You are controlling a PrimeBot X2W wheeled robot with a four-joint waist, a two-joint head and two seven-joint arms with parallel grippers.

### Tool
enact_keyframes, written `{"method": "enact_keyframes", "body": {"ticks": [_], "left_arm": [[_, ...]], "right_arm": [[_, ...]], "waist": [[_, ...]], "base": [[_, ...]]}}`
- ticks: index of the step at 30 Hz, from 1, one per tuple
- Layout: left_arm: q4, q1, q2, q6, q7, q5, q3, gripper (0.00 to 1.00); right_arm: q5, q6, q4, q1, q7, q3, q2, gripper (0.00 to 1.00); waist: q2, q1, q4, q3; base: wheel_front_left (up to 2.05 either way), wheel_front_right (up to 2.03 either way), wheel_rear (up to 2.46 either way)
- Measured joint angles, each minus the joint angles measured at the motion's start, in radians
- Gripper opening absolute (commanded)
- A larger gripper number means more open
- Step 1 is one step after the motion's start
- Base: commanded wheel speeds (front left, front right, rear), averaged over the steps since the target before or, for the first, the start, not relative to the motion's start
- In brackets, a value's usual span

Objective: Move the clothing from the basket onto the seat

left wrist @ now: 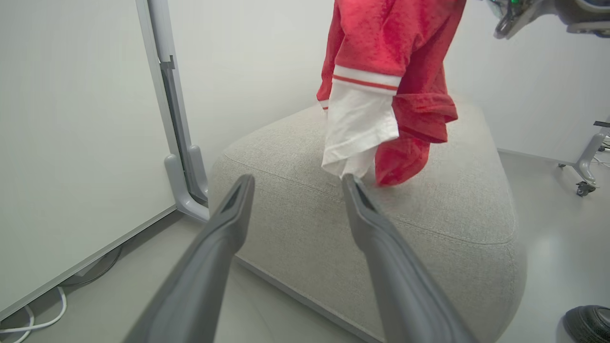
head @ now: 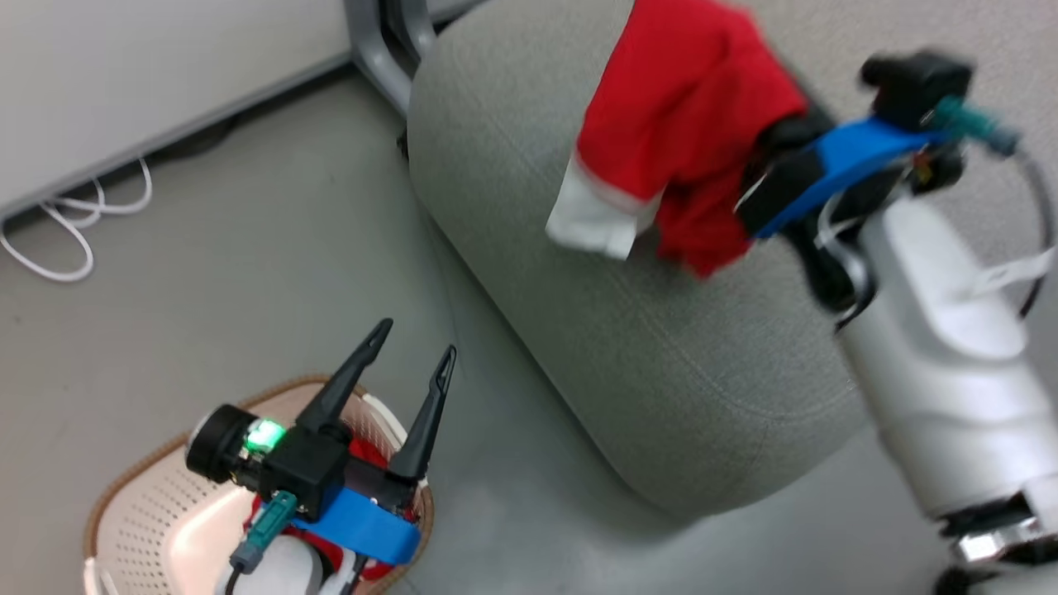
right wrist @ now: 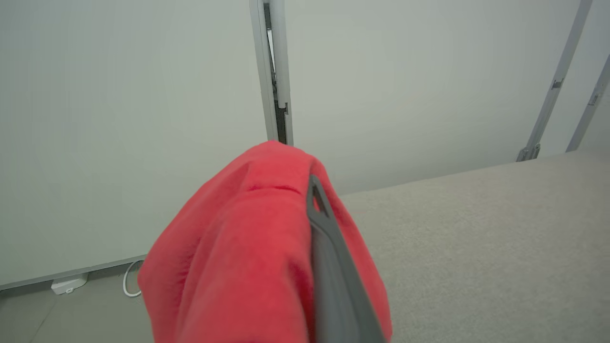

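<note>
Right gripper (right wrist: pixel 312 195) is clenched on a red garment (head: pixel 678 107), its fingers buried in the cloth (one grey finger shows in the wrist view). The garment hangs over the grey seat (head: pixel 661 355), white cuff lowest; whether it touches the cushion I cannot tell. That arm reaches in from the right, its pale forearm angled over the seat's near corner. Left gripper (head: pixel 417 337) is released, fingers spread on nothing, above the basket (head: pixel 149 512), where red clothing (head: pixel 368 459) lies. The basket sits on the grey floor (head: pixel 248 248), near the seat. Behind, a pale wall panel (head: pixel 124 66) meets the floor, with a white cable (head: pixel 83 205) looped at its foot and a grey post (head: pixel 388 49) by the seat's far corner.
</note>
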Motion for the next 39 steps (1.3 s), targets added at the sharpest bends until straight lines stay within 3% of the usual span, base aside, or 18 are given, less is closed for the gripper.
{"method": "enact_keyframes", "body": {"ticks": [12, 15, 25, 36, 39], "left_arm": [[-0.156, -0.132, 0.106, 0.0, -0.001, 0.04, -0.008, 1.0], [-0.188, -0.144, 0.126, 0.0, -0.001, 0.054, -0.006, 1.0], [-0.257, -0.172, 0.188, 0.0, -0.001, 0.083, -0.016, 1.0], [-0.259, -0.179, 0.174, 0.0, -0.001, 0.089, -0.043, 1.0], [-0.245, -0.189, 0.163, 0.0, -0.001, 0.085, -0.058, 1.0]], "right_arm": [[0.065, 0.0, 0.008, -0.235, 0.015, -0.24, -0.257, 0.0], [0.074, 0.0, 0.038, -0.263, -0.003, -0.306, -0.288, 0.0], [0.063, 0.0, 0.187, -0.272, -0.06, -0.397, -0.265, 0.0], [0.054, 0.0, 0.257, -0.282, -0.09, -0.368, -0.248, 0.02], [0.053, 0.0, 0.273, -0.282, -0.086, -0.346, -0.248, 1.0]], "waist": [[0.0, 0.0001, 0.037, 0.286], [0.0, 0.0002, 0.054, 0.355], [0.0, 0.0002, 0.092, 0.527], [0.0, 0.0001, 0.092, 0.538], [0.0, 0.0, 0.097, 0.524]], "base": [[0.0, 0.0, 0.0], [0.0, 0.0, 0.0], [0.0, 0.0, 0.0], [0.0, 0.0, 0.0], [0.0, 0.0, 0.0]]}}
